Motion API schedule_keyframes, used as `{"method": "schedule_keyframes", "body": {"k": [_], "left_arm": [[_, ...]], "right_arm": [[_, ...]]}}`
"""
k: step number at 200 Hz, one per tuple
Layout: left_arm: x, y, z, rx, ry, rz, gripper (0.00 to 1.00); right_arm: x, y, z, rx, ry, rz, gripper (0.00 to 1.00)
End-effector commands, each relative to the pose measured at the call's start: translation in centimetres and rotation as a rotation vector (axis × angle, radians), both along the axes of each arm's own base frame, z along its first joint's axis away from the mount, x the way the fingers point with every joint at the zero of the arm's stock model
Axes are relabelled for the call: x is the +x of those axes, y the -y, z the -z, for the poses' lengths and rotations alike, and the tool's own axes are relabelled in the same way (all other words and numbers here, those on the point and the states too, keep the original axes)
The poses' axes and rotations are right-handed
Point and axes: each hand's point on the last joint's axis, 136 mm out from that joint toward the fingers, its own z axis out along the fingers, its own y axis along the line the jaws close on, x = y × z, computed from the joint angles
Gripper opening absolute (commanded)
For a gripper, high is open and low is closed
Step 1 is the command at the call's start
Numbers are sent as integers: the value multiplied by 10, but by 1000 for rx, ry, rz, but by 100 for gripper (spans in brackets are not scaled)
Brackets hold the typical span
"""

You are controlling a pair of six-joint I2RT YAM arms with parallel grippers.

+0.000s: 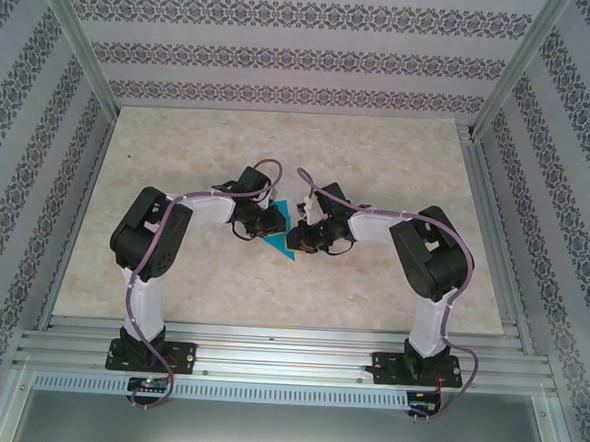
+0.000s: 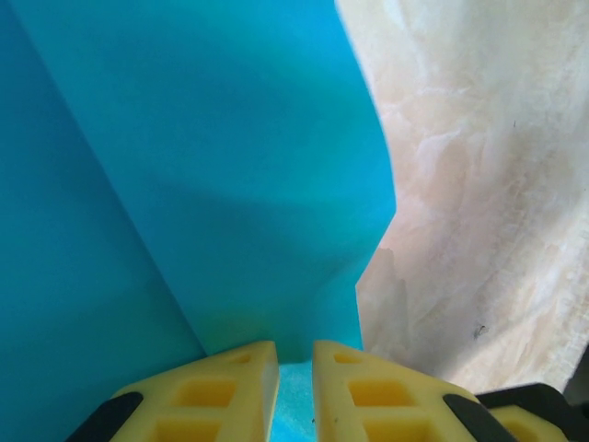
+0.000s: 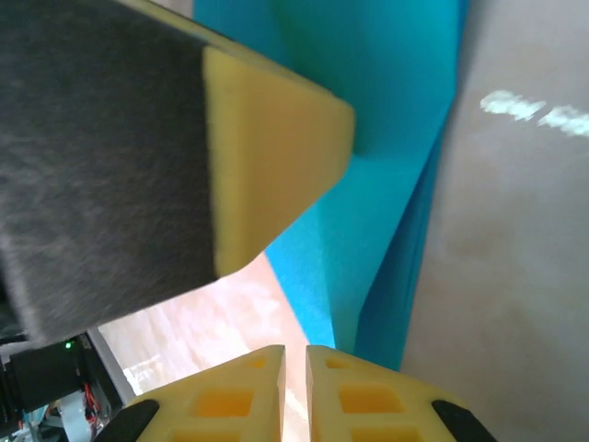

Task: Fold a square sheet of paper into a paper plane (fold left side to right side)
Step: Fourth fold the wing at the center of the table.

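Patterned wallpaper (image 1: 285, 50) is lining the enclosure on three sides, and a pale marbled worktop (image 1: 172, 274) is lying under the arms. Both arms are reaching inward, and I am watching them meet near the middle of the worktop.

From above, the sheet of paper (image 1: 283, 242) is showing as a small cyan-blue shape between the two pincers, its sharp lower tip pointing toward six o'clock. The left pincer (image 1: 265, 222) is sitting at the sheet's nine o'clock and the right pincer (image 1: 300, 237) at its three o'clock, both right against it.

Through the left wrist camera, the sheet of paper (image 2: 230, 166) is standing up from the pincer, covering everything from six round to twelve o'clock, with a crease running diagonally down its face. Bare worktop (image 2: 479, 184) is showing at three o'clock. The left pincer (image 2: 294, 354) is resting on the sheet, and I am seeing cyan in the narrow slit between its yellow fingers (image 2: 221, 378).

Through the right wrist camera, the right pincer (image 3: 294, 354) is holding its fingers drawn nearly together, with a thin slit between them. The sheet of paper (image 3: 386, 138) is running from twelve o'clock down to just behind the finger on the three o'clock side, and I cannot tell whether any of it is caught in the slit. One yellow fingertip (image 3: 267, 157) of the left pincer is pressing against the sheet at ten o'clock.
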Motion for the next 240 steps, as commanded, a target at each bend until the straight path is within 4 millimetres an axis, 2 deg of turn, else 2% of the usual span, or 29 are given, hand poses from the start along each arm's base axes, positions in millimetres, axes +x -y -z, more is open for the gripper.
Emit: {"method": "schedule_keyframes", "body": {"k": [1,50,93,127,172,203,220,240], "left_arm": [[-6,-20,24,109,-39,-31,21],[-3,-20,18,111,-25,-25,22],[8,-28,8,117,-1,-39,27],[25,-39,1,120,28,-58,29],[55,-39,-11,94,85,-78,31],[78,-52,-15,70,106,-126,32],[80,-56,-28,54,136,-134,31],[70,-60,-46,41,170,-131,28]], "right_arm": [[8,0,9,-45,12,10,13],[-21,28,48,-247,-93,-24,11],[-45,46,72,-353,-176,-33,10],[-55,53,79,-405,-200,-45,9],[-61,55,86,-450,-209,-60,8],[-63,55,86,-450,-209,-60,7],[-61,55,85,-448,-204,-56,7],[-57,52,83,-436,-195,-48,7]]}}
